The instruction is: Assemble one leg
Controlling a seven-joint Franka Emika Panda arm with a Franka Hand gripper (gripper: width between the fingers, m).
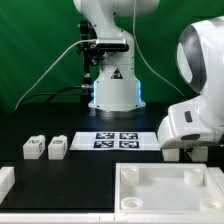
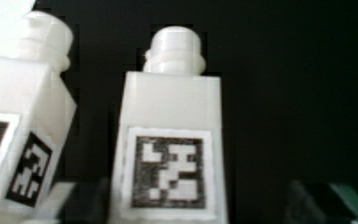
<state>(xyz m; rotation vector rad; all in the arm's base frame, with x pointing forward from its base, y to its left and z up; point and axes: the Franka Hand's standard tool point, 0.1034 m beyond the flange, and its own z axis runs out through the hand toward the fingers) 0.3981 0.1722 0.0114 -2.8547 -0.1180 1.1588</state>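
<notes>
In the wrist view, two white legs lie side by side on the black table, each with a rounded peg at the far end and a black-and-white tag on top. One leg (image 2: 172, 130) lies between my fingers. The other leg (image 2: 19, 110) is beside it, partly cut off by the frame edge. My gripper (image 2: 194, 208) is open and straddles the first leg. A dark gap shows between that leg and the finger (image 2: 332, 200). In the exterior view my gripper (image 1: 180, 152) is low over the table at the right. Two more legs (image 1: 34, 148) (image 1: 57, 147) stand at the left.
The marker board (image 1: 118, 139) lies mid-table in front of the robot base. The large white tray-like piece with a raised rim (image 1: 170, 186) lies at the front right. Another white part (image 1: 5, 180) sits at the front left edge.
</notes>
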